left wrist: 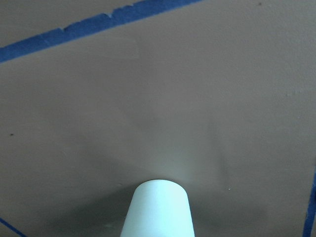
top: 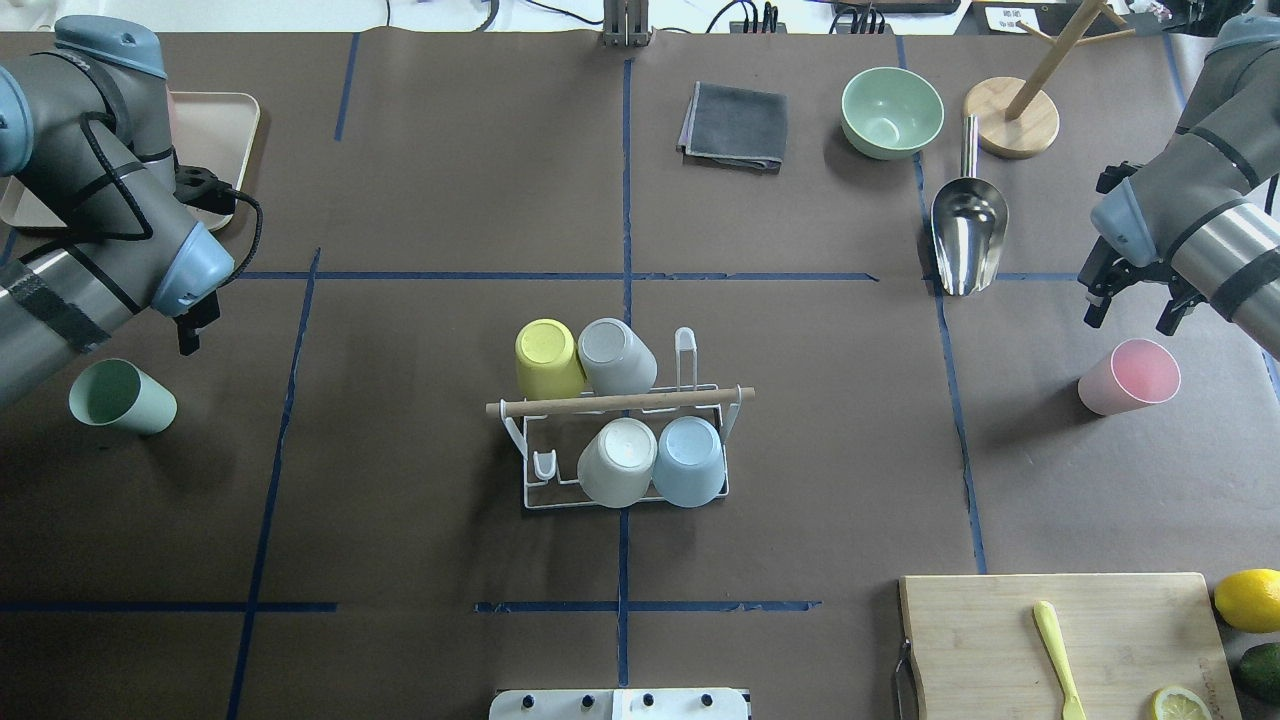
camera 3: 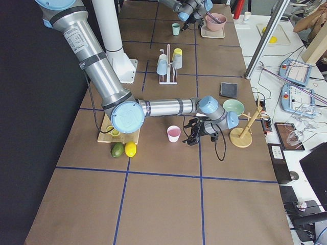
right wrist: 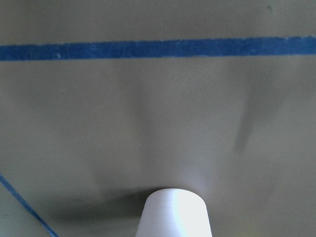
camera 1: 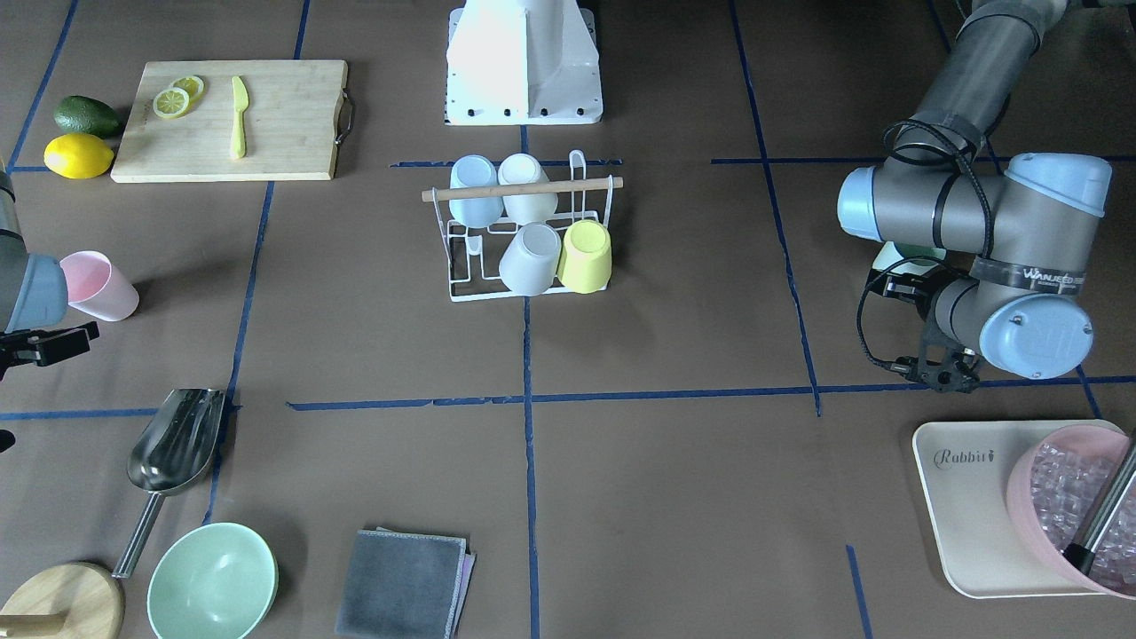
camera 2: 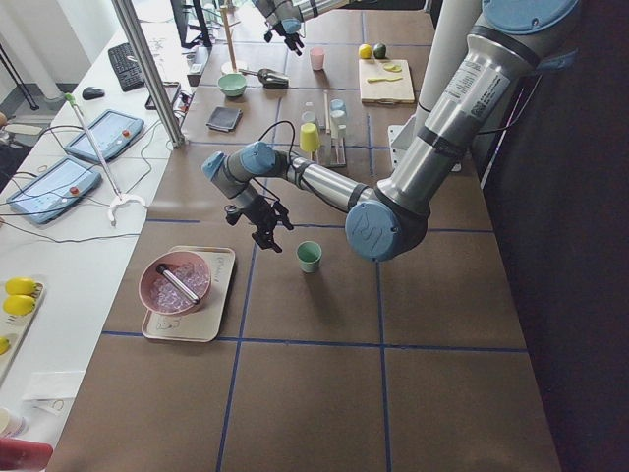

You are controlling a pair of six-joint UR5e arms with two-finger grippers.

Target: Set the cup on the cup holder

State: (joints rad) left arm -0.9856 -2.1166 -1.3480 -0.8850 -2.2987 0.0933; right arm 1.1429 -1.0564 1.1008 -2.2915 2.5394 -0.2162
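Observation:
The white wire cup holder [top: 737, 402] stands mid-table with a wooden rod across its top. Yellow [top: 547, 358], grey [top: 617, 355], white [top: 617, 460] and blue [top: 690, 458] cups sit upside down on its prongs. A green cup [top: 122, 397] stands upright at the left. My left gripper [top: 190, 325] hovers open just beyond it, holding nothing. A pink cup [top: 1130, 377] stands upright at the right, and my right gripper [top: 1130, 310] hangs open just beyond it, empty. Each wrist view shows its own cup at the bottom edge: the green cup [left wrist: 158, 210] and the pink cup [right wrist: 175, 212].
A metal scoop [top: 967, 235], green bowl [top: 892, 112], grey cloth [top: 735, 125] and wooden stand [top: 1012, 125] lie at the far right. A cutting board [top: 1000, 640], lemon [top: 1250, 598] and avocado [top: 1262, 668] sit at the near right. A tray [camera 1: 954, 506] carries a pink bowl of ice [camera 1: 1065, 497].

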